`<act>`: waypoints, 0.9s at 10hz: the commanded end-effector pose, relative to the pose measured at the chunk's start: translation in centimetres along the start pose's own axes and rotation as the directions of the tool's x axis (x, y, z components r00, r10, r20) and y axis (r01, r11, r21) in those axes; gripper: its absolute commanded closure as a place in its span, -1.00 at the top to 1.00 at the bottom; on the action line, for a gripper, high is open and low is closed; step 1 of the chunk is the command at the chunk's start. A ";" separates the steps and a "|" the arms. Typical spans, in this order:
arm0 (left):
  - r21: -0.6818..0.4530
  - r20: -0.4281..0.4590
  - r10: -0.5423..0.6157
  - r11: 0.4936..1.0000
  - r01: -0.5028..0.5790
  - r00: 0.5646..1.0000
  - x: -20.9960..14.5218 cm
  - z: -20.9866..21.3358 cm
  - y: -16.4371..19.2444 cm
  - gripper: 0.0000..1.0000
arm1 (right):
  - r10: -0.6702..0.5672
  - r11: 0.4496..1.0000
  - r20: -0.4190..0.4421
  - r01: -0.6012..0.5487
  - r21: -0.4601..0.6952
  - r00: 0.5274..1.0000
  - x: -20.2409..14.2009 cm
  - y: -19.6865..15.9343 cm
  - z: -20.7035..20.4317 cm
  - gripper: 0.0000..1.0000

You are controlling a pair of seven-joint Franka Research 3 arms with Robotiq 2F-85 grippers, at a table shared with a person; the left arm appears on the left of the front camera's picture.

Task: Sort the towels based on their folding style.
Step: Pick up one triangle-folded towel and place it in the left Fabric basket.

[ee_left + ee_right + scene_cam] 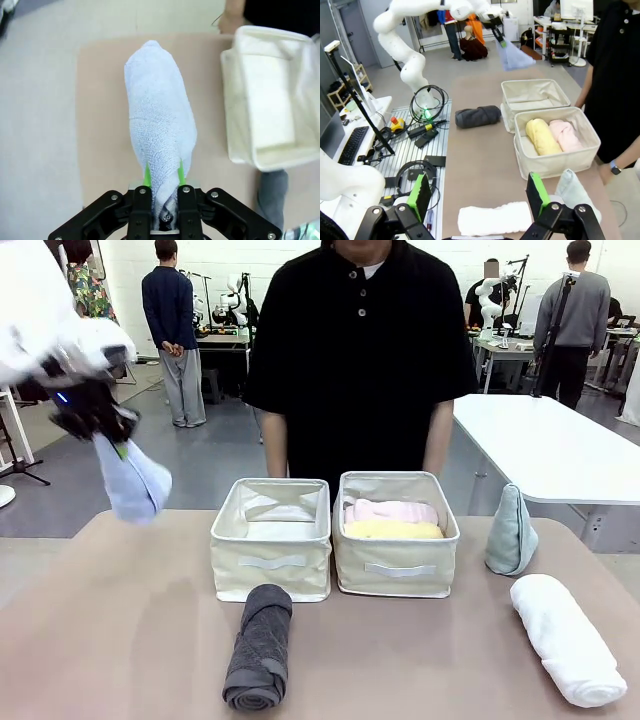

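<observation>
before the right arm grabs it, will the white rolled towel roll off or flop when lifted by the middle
The white rolled towel lies on its side as a cylinder, so a sideways nudge would probably roll it. Soft terry should squash under the fingers and likely sag at both ends.

Counter (120,640) left of left bin (270,565): bare, free approach; left tool (119,447), clamped on lavender cone (133,483), hangs over its far-left corner. Left bin open from above; dark grey roll (260,645) lies just before its near wall. Teal cone (511,530) and white roll (565,640) crowd the right end. Person (360,350) stands close behind left bin and right bin (395,575)
</observation>
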State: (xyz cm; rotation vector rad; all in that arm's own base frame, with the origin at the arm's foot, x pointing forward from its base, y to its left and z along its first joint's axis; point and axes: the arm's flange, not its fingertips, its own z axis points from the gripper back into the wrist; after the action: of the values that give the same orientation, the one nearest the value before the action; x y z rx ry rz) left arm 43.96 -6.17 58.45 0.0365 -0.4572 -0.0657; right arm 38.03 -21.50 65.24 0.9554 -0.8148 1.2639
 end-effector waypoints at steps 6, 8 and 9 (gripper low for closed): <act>-0.041 0.080 -0.088 0.995 0.091 0.993 -3.3 13.3 2.6 -1.00 | -0.014 1.000 -0.020 0.014 -0.003 1.000 -0.2 0.4 -0.3 1.00; -0.162 0.054 -0.156 0.973 0.163 0.986 -4.2 12.6 1.7 -0.67 | -0.014 1.000 -0.020 0.014 -0.003 1.000 -0.2 0.4 -0.3 1.00; -0.252 0.042 -0.230 0.939 0.233 0.972 -5.1 12.5 0.2 -0.67 | -0.014 1.000 -0.020 0.014 -0.003 1.000 -0.2 0.4 -0.3 1.00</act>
State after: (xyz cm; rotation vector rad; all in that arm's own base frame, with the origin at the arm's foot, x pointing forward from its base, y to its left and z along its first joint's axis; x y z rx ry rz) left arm 34.79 -5.10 67.95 -0.0676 -0.4893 -0.2465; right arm 38.02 -21.50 65.24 0.9551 -0.8149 1.2638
